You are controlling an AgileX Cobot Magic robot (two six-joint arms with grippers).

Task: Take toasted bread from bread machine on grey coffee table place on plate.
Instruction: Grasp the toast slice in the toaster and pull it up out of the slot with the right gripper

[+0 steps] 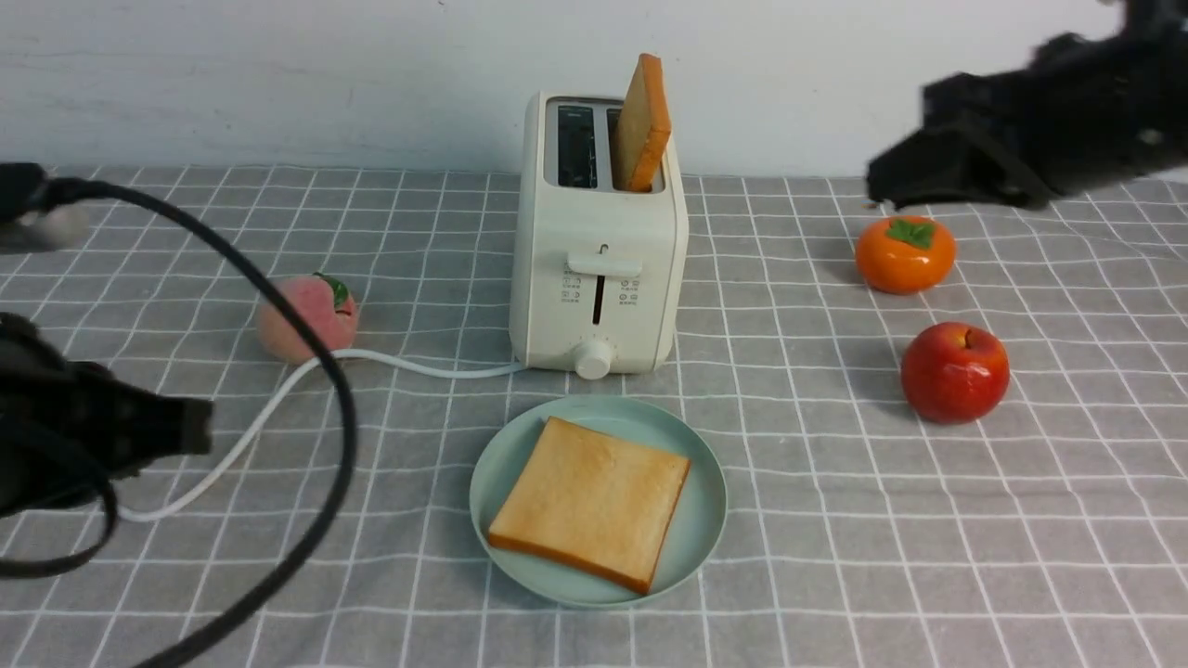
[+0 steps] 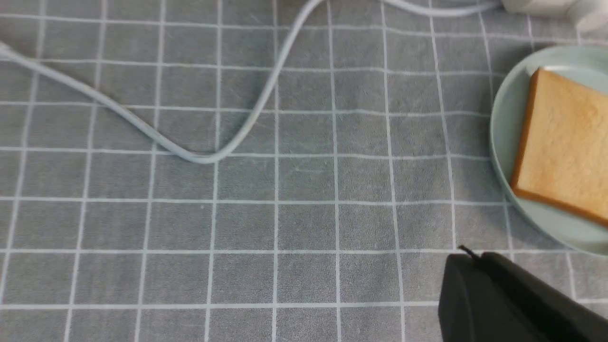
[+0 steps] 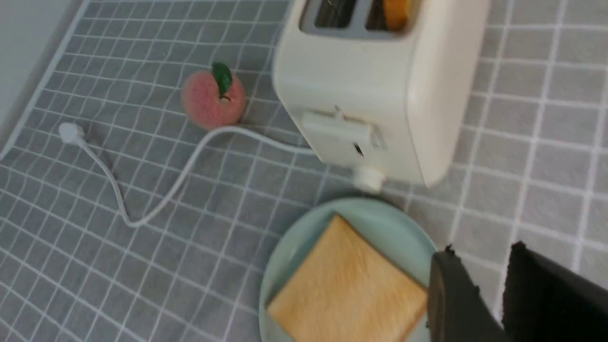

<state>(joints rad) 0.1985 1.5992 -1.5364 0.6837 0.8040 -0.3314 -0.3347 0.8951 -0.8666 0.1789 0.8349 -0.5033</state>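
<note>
Two slices of toasted bread are present. The first slice lies flat on the plate, covering most of its centre, with one corner pointing toward the bread machine. The second slice stands in the right-hand slot of the bread machine, projecting well above the top and tilted toward the right. The left-hand slot is empty.

The plate rests on the counter directly in front of the bread machine, near its round knob but apart from it. A white power cord runs from the base of the bread machine leftward across the gridded cloth and passes just beside a peach. To the right of the bread machine, a persimmon and a red apple stand well apart from the plate.

The left arm sits low at the left edge of the counter, well apart from the plate in the front view. The left jaws are together and grip nothing; the left wrist view shows them over bare cloth. A black cable loops across the front of this arm.

The right arm is raised at the far right, well above the counter. The right jaws stand apart with a visible gap between them and hold nothing.
</note>
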